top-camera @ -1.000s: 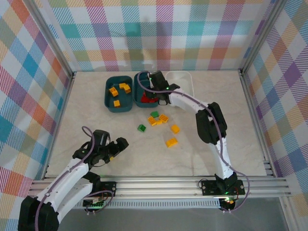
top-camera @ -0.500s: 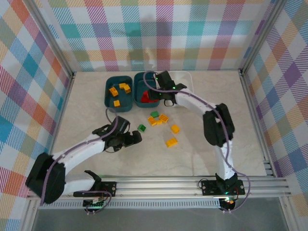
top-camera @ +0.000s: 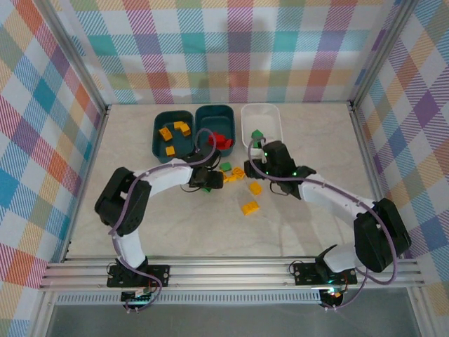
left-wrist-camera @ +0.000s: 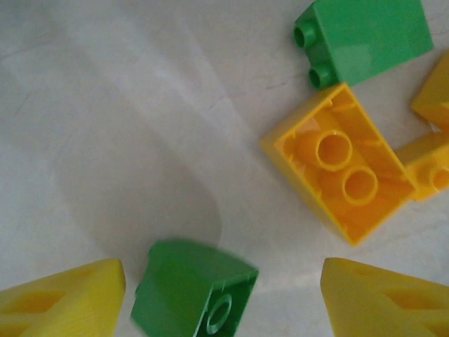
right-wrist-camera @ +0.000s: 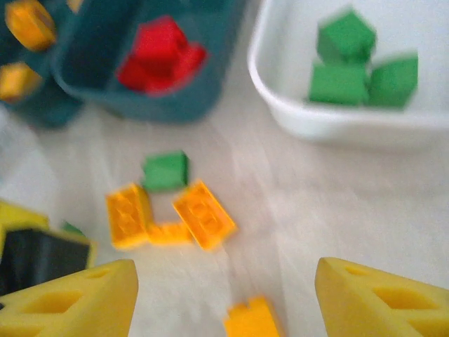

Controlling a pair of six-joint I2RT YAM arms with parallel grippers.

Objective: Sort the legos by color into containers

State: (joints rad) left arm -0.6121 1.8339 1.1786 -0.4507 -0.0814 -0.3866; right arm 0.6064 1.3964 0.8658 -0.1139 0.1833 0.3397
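White links [top-camera: 330, 200], black joints [top-camera: 375, 239], lilac cables [top-camera: 199, 137], yellow pincer fingers [left-wrist-camera: 63, 302].

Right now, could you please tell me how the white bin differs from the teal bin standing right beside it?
Colour: the white bin is pale, the teal bin dark. Contents: the white bin holds green bricks, the teal bin red bricks. Place: seen from above, the white bin ends the row on the right, the teal bin stands to its left. Both are open, rounded-rectangular and similar in size.
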